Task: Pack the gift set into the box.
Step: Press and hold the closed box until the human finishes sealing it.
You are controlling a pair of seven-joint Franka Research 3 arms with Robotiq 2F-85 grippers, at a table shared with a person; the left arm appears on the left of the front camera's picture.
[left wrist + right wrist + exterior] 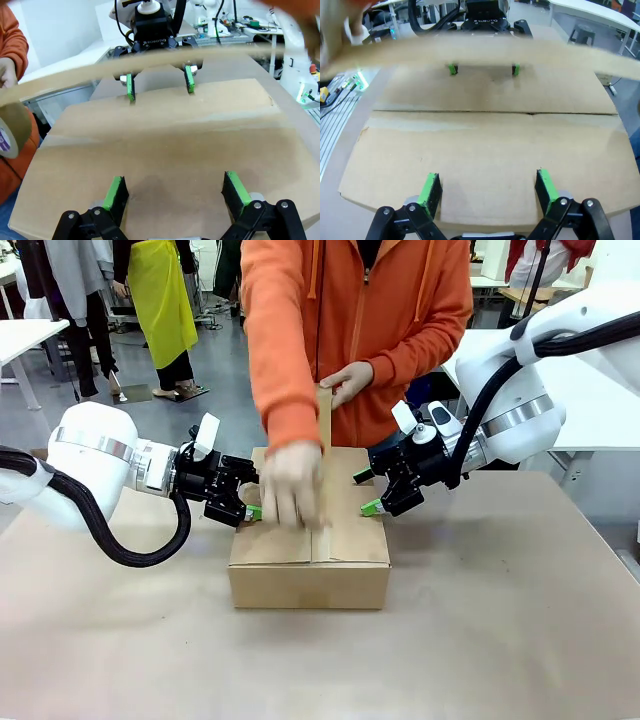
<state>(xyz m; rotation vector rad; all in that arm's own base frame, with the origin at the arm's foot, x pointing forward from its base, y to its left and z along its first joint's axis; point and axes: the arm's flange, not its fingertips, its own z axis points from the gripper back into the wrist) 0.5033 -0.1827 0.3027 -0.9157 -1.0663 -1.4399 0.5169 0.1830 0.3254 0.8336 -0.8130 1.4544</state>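
The box (310, 560) stands mid-table with its top flaps folded down; the gift set is hidden. My left gripper (245, 502) is open at the box's left top edge, its green pads (116, 192) spread over the flap. My right gripper (368, 492) is open at the right top edge, its pads (545, 184) over the other flap. Across the box, each wrist view has the opposite gripper: the right one (159, 82), the left one (482, 69). The person's hand (292, 485) pulls the tape's end above the box top, while the other hand (348, 380) holds a strip of brown tape (150, 62) stretched above the seam (490, 113).
A roll of brown tape (10, 131) shows at the left edge of the left wrist view, by the person's orange sleeve. The table (500, 640) is covered in brown paper, with free room in front of and beside the box.
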